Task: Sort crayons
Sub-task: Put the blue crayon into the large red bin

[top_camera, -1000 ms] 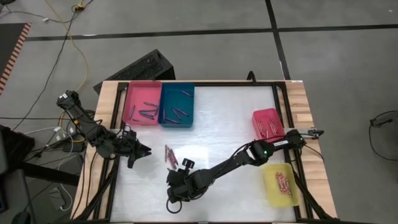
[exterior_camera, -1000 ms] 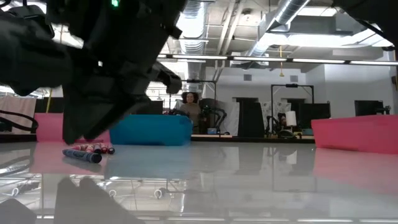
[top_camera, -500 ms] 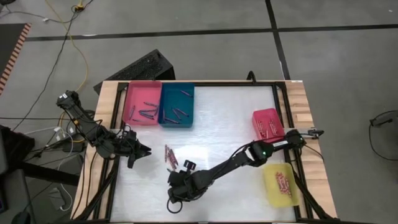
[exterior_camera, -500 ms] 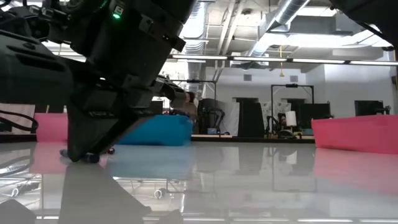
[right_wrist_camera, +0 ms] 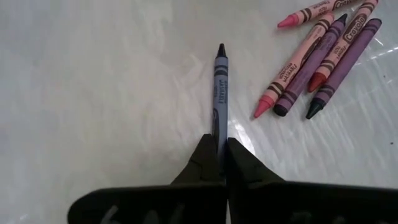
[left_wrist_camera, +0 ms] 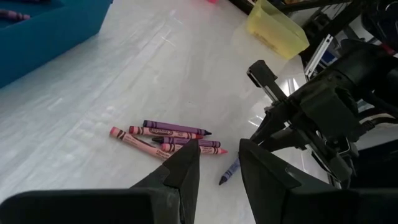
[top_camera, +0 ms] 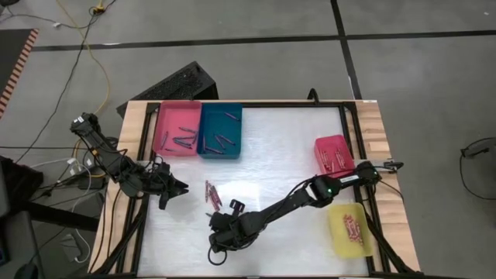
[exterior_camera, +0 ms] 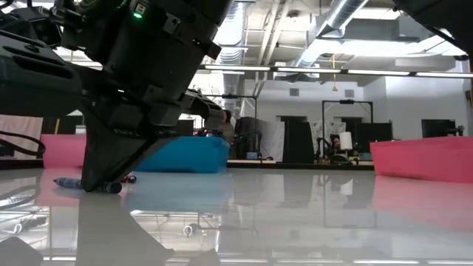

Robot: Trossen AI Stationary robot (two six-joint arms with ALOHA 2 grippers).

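Observation:
Several loose crayons (top_camera: 211, 194), pink and purple, lie flat on the white table left of its middle; they also show in the left wrist view as a small heap (left_wrist_camera: 168, 138). Just apart from them lies a blue crayon (right_wrist_camera: 217, 87). My right gripper (right_wrist_camera: 217, 155) is down at the table and shut on its blunt end. My left gripper (left_wrist_camera: 219, 165) hovers near the table's left edge, pointing at the heap, open with nothing between its fingers. My right gripper pinches the blue crayon's blunt end (right_wrist_camera: 216, 127) between its two fingertips. The fingers slant down from above and lie along the crayon, whose tip points away from them. The crayon lies flat on the table.
A pink tray (top_camera: 177, 129) and a blue tray (top_camera: 221, 132) stand side by side at the far left, each with crayons in it. A red tray (top_camera: 335, 153) and a yellow tray (top_camera: 349, 229) stand at the right edge.
My right gripper has sunk a little onto the table beside the heap and has shut on the blue crayon's blunt end. The heap has stayed where it was.

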